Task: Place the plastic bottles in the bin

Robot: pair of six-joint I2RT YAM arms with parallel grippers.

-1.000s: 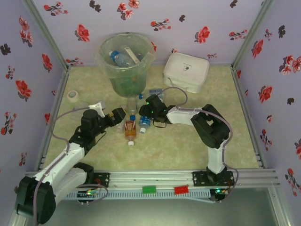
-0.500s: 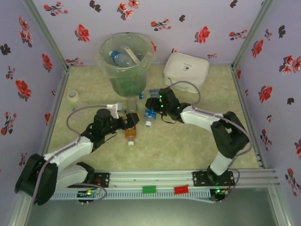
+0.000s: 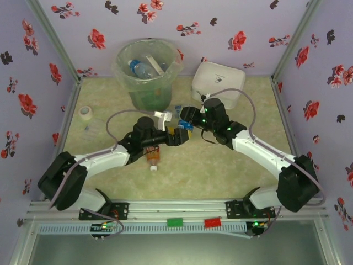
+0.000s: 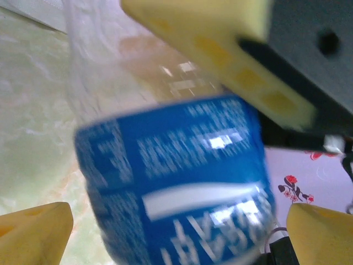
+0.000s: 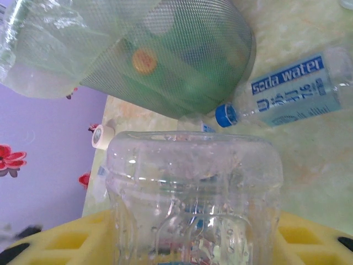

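Bottle pinched in our right gripper, long axis running out towards the bin just ahead; our left gripper hangs spread either side of it; we judge the left arm better placed.

A blue-labelled bottle (print blurred) sits between the left gripper's parted yellow jaws.

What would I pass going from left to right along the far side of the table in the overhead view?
Roll of tape → bin → white lidded box.
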